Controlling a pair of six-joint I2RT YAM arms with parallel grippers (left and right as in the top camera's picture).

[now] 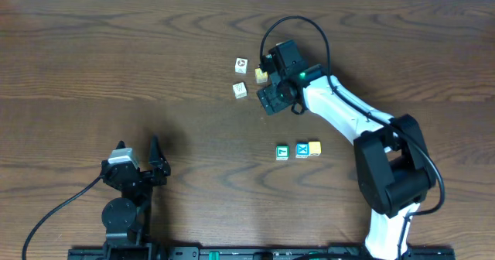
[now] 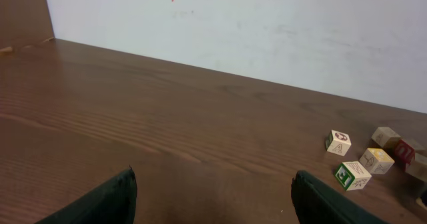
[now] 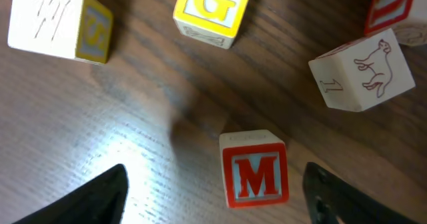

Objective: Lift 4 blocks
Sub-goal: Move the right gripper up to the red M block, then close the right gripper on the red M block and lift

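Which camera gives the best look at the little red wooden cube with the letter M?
The right wrist view: the red wooden M cube fills the foreground, letter sharp. Overhead, the right gripper seems to hide it. The left wrist view shows only a tiny red cube far off, letter unreadable.

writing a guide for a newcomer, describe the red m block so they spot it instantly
Find the right gripper above the far block cluster. Between its open fingers sits the red M block; neighbours show a yellow G or an animal drawing instead.
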